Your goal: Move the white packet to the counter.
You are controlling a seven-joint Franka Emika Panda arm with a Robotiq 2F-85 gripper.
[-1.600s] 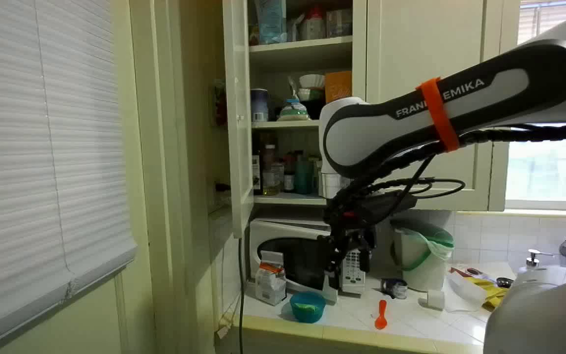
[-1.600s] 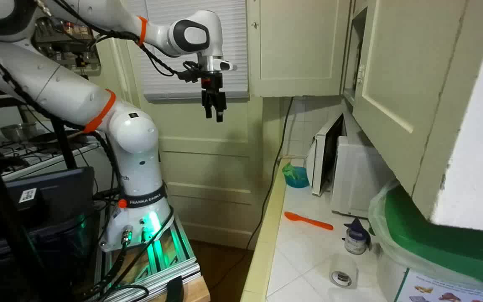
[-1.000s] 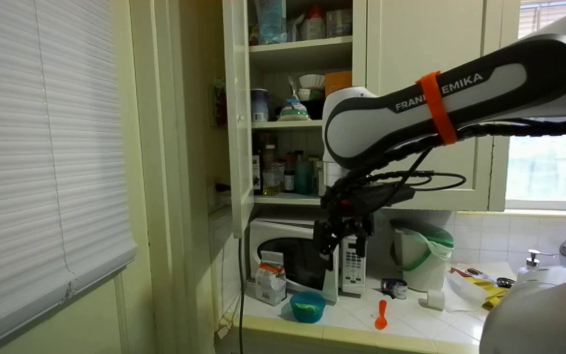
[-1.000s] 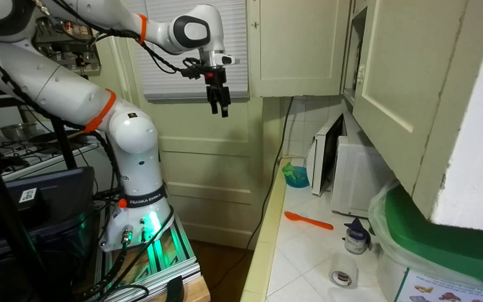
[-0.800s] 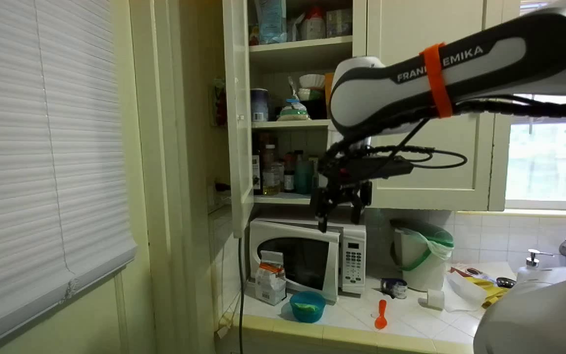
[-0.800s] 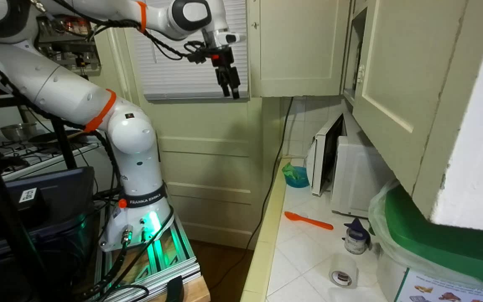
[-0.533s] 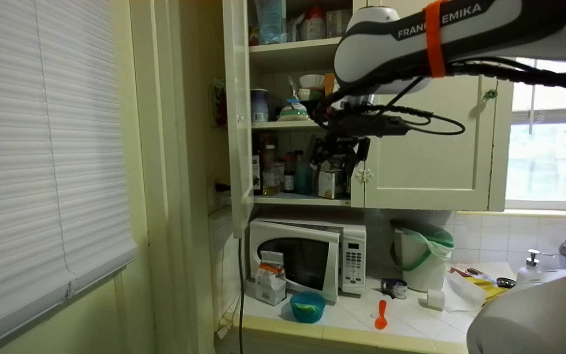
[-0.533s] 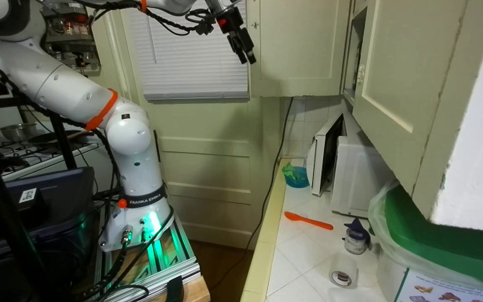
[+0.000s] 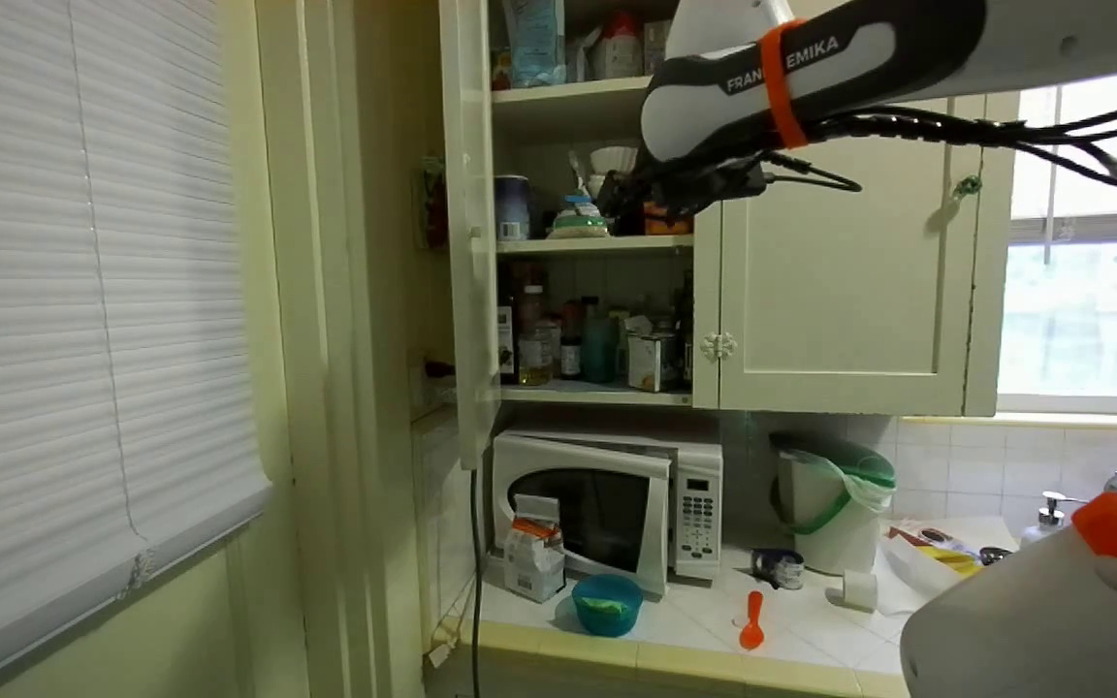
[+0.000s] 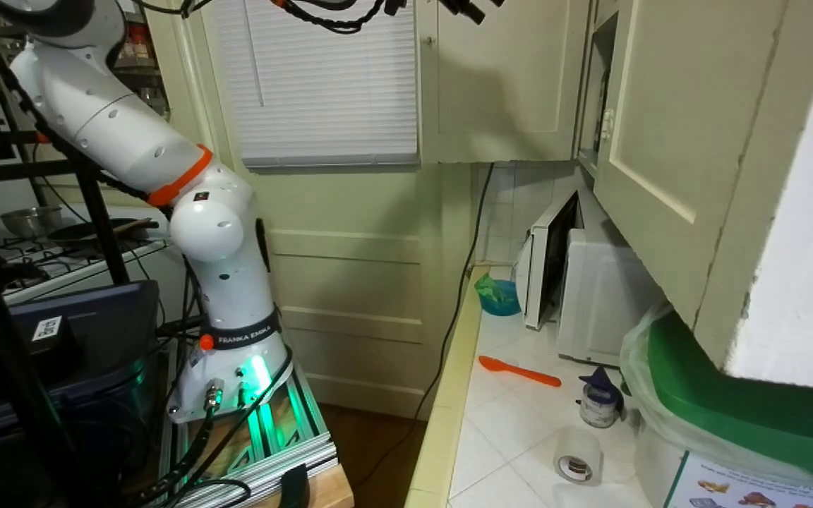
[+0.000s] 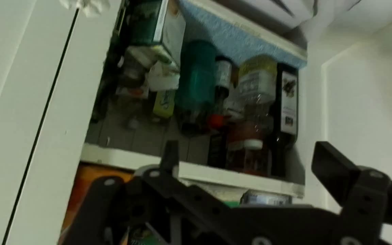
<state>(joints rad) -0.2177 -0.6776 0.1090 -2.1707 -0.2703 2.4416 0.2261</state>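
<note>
My tool [image 11: 247, 149] is climbing: from in front of the microwave [image 9: 607, 509], it is showing against the middle shelf [image 9: 539, 247], spread and holding nothing.
The white packet [image 9: 578, 223], I am guessing, is the blue-topped one sitting on that shelf beyond the tool, not the orange-topped bag [image 9: 533, 560] standing on the tabletop [image 9: 689, 620] well below. If I am coming in low, the tool may be catching the shelf lip; steering too far over, I may be toppling the bowls [image 9: 614, 160] near the packet; pinching shallowly, I may be letting its seemingly soft body slip.
</note>
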